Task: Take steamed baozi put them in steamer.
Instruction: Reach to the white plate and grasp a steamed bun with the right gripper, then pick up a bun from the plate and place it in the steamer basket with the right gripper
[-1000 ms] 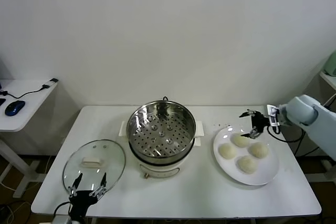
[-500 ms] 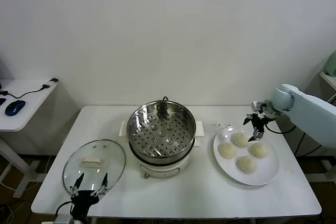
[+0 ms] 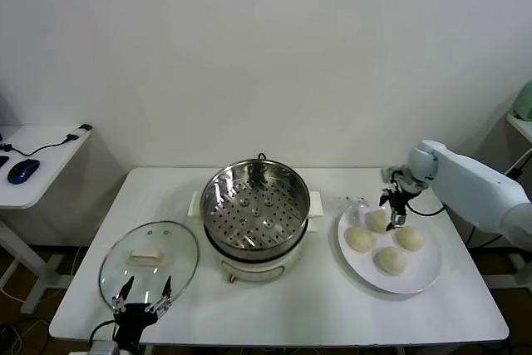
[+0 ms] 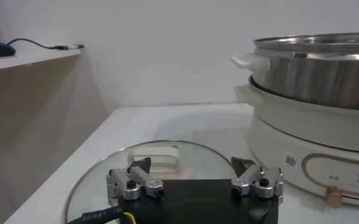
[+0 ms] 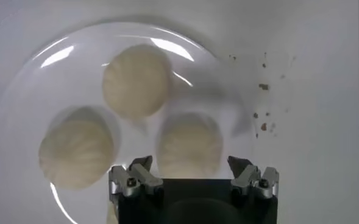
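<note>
White wall is backing a white table (image 3: 332, 305) where work is proceeding from right to left. At the table's near left edge, the left gripper (image 3: 141, 298) is idling with its fingers spread, hovering at the rim of a round glass lid (image 3: 150, 262) lying flat. At centre, the steamer (image 3: 256, 205) is standing upright, its mouth facing straight up, the perforated tray showing bare inside shiny steel walls above a white base and side handles. Being round, it is showing no long axis. To its right, a white plate (image 3: 416, 276) is carrying the four steamed baozi (image 3: 391, 259), smooth pale cream domes sitting close together. Over the farthest bun, the right gripper (image 3: 391, 209) is pointing down, jaws parted either side, gripping nothing.
</note>
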